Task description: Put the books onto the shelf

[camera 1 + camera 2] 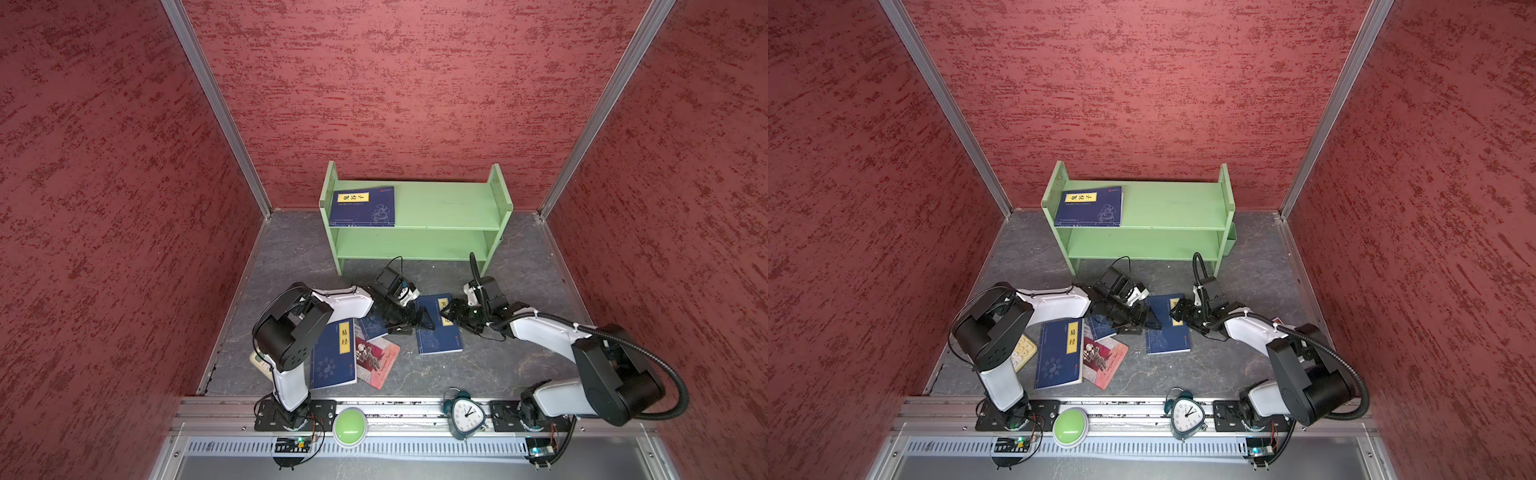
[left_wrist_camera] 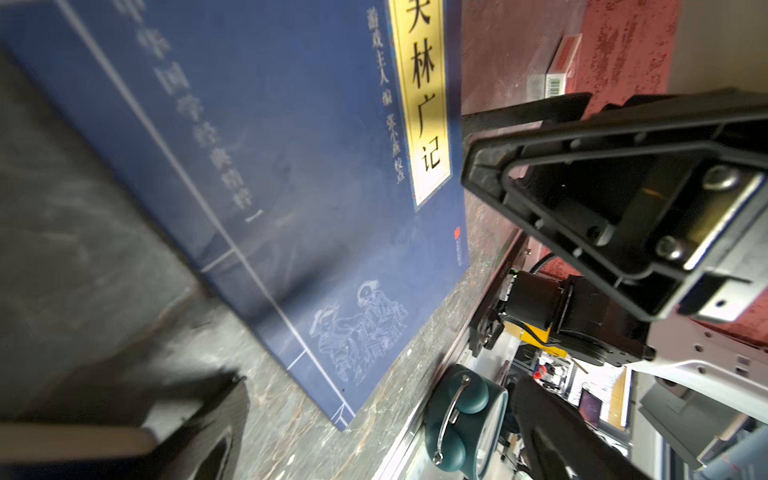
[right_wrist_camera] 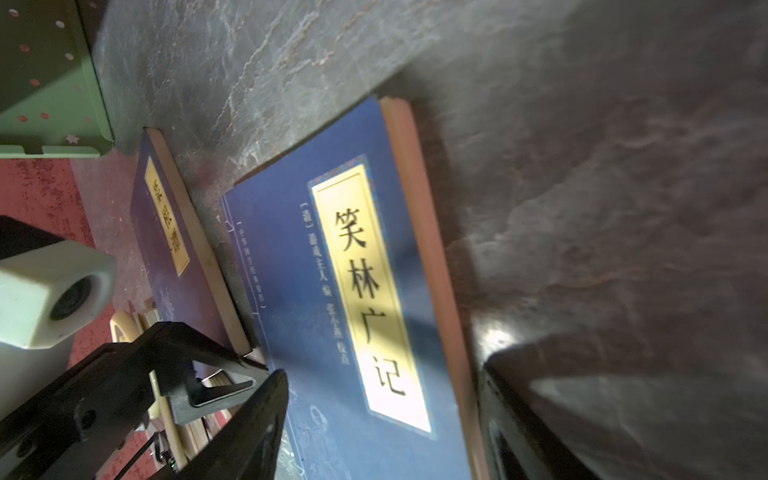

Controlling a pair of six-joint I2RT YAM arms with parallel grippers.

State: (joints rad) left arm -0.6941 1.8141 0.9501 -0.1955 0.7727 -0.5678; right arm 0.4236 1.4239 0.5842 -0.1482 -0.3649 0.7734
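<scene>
Book (image 1: 438, 337) flat, between left gripper (image 1: 413, 325), right gripper (image 1: 451, 312)

Robotics lab test cell: red textured panels (image 1: 415, 83) framed by aluminium posts (image 1: 216, 108) box in a grey stone-patterned tabletop (image 1: 498, 365). The left arm (image 1: 345, 301) and right arm (image 1: 540, 328) are bolted to a metal rail (image 1: 395, 405) along the near edge, beside a green push button (image 1: 350, 426) and exposed circuit boards (image 1: 291, 444) with lit LEDs.

Both top views look steeply down from high overhead, covering the whole scene. Both wrist cameras sit low and close, sharing one navy book (image 2: 291, 166).
</scene>
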